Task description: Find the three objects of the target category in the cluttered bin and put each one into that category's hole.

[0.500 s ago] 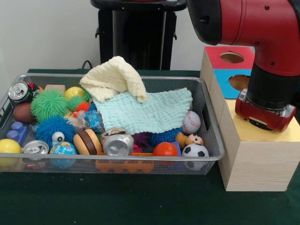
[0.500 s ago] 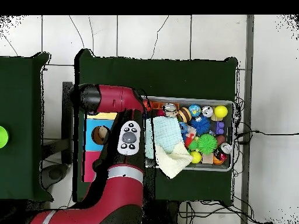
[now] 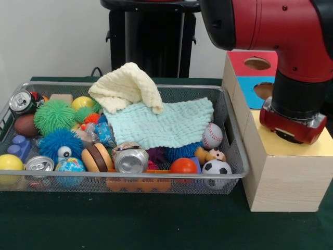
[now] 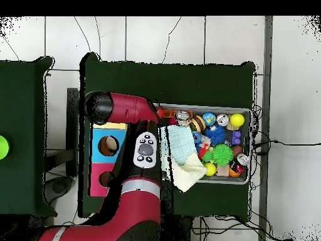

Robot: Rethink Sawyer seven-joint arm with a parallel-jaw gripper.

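Note:
The silver wire-mesh bin (image 3: 235, 172) is full of toys, and it also shows in the overhead view (image 4: 246, 181). A wrinkly blue patterned wad (image 3: 105, 133) lies left of the mint cloth (image 3: 164, 124). No knotted rope shows. The largest pale wooden box (image 3: 283, 179) stands right of the bin, with a yellow top (image 3: 315, 148). The arm's red end with my gripper (image 3: 290, 125) sits right on that yellow top and hides the yellow hole. I cannot see whether the gripper holds anything.
A pale yellow cloth (image 3: 127, 86) lies over the mint cloth. Silver cans (image 3: 130, 159), balls, a fuzzy blue googly-eyed ball (image 3: 61, 146) and a green spiky ball (image 3: 54, 115) fill the bin. The blue-surround hole (image 4: 108, 145) and red-surround hole (image 4: 105, 179) lie beside the arm.
The arm has shifted a little toward the bin. Its end is still over the yellow top. The bin's contents have not moved.

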